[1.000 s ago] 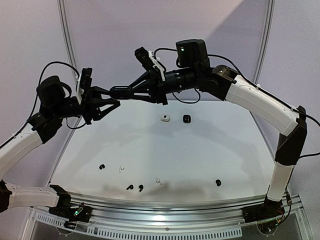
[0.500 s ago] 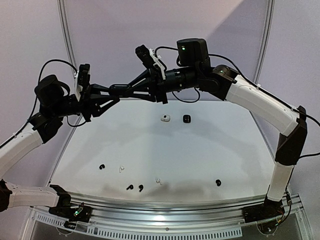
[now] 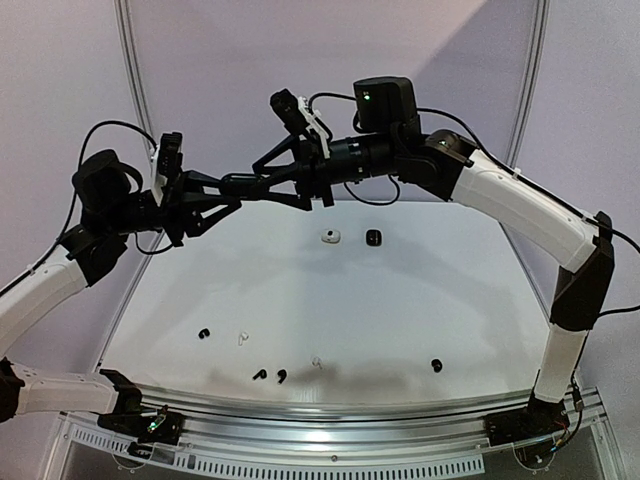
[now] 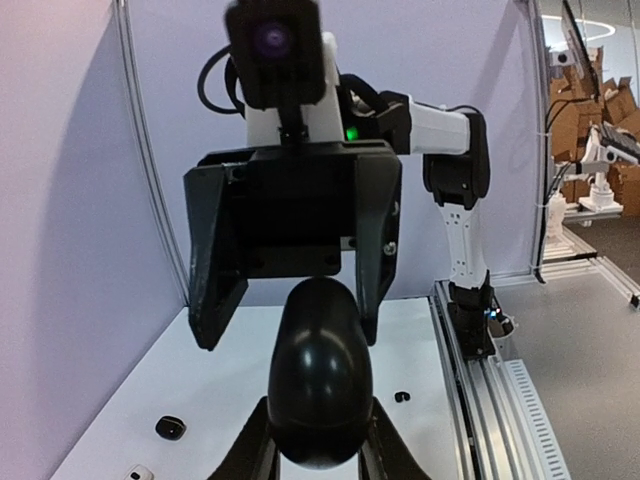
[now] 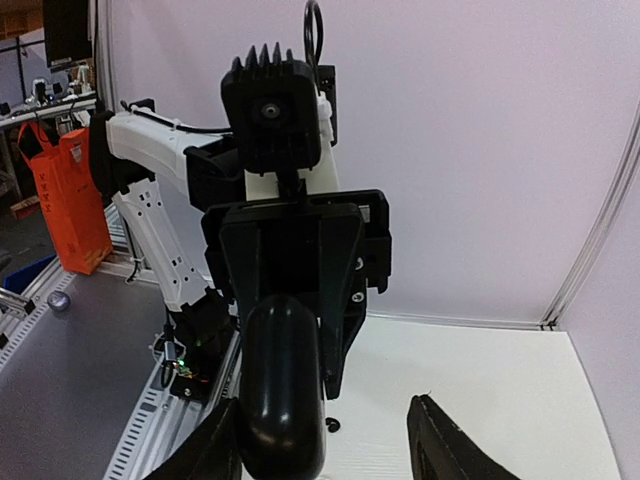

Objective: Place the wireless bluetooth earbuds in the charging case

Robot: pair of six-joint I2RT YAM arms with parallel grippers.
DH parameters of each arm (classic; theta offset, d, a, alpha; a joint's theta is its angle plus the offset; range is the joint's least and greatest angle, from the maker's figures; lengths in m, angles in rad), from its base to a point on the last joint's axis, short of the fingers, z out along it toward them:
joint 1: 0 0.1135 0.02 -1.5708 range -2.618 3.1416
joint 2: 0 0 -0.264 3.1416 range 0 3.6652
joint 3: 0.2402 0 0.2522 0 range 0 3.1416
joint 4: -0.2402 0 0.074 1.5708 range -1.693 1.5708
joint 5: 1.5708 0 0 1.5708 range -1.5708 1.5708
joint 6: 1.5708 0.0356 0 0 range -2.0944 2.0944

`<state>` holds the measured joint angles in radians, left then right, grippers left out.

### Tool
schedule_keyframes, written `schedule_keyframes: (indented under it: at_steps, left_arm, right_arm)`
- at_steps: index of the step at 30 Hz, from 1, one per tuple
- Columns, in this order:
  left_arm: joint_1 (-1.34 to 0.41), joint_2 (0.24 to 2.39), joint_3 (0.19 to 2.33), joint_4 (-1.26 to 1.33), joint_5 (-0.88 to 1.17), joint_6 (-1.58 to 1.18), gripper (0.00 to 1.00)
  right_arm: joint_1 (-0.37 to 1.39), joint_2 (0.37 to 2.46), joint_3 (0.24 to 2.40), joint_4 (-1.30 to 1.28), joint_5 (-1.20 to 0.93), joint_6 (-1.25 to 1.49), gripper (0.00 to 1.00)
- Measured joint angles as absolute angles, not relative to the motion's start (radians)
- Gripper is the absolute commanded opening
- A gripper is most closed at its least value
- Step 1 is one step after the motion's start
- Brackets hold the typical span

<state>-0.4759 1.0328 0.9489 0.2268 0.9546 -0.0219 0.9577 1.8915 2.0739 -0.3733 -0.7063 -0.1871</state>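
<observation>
A black egg-shaped charging case (image 4: 320,385) is held in the air above the table's far left by my left gripper (image 4: 318,445), which is shut on it. My right gripper (image 5: 322,430) faces it with its jaws spread wide around the case (image 5: 283,390), which lies against the left finger. In the top view the two grippers meet at the case (image 3: 234,183). Six earbuds lie near the front edge: black (image 3: 204,333), white (image 3: 241,338), black (image 3: 260,375), black (image 3: 282,375), white (image 3: 317,362), black (image 3: 436,365).
A small white case (image 3: 330,236) and a small black case (image 3: 373,237) sit at the far middle of the white table (image 3: 400,300). A metal rail (image 3: 330,440) runs along the near edge. Curved white walls stand behind.
My right gripper's jaws have spread wider around the case. My left gripper has shifted slightly upward with the case in it. The earbuds have not moved.
</observation>
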Motion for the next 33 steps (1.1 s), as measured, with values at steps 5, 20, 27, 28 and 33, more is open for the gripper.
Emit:
schedule_keyframes:
  at_steps: [5,20,27,28,33]
  left_arm:
    - [-0.476,1.033,0.950,0.184,0.955,0.098,0.00]
    - [-0.477,1.037,0.983,0.075,0.931,0.307,0.00]
    - [-0.480,1.037,0.996,-0.053,0.914,0.546,0.00]
    - [-0.484,1.037,0.996,-0.064,0.918,0.570,0.00]
    - [-0.488,1.038,0.996,-0.087,0.915,0.634,0.00]
  right_arm:
    - [0.958,1.892,2.074,-0.374,-0.678,-0.181,0.59]
    - [0.964,1.913,2.109,-0.427,-0.623,-0.187,0.59]
    - [0.963,1.919,2.119,-0.433,-0.606,-0.175,0.59]
    - [0.962,1.920,2.119,-0.433,-0.598,-0.173,0.59]
    - [0.959,1.925,2.120,-0.446,-0.594,-0.173,0.58]
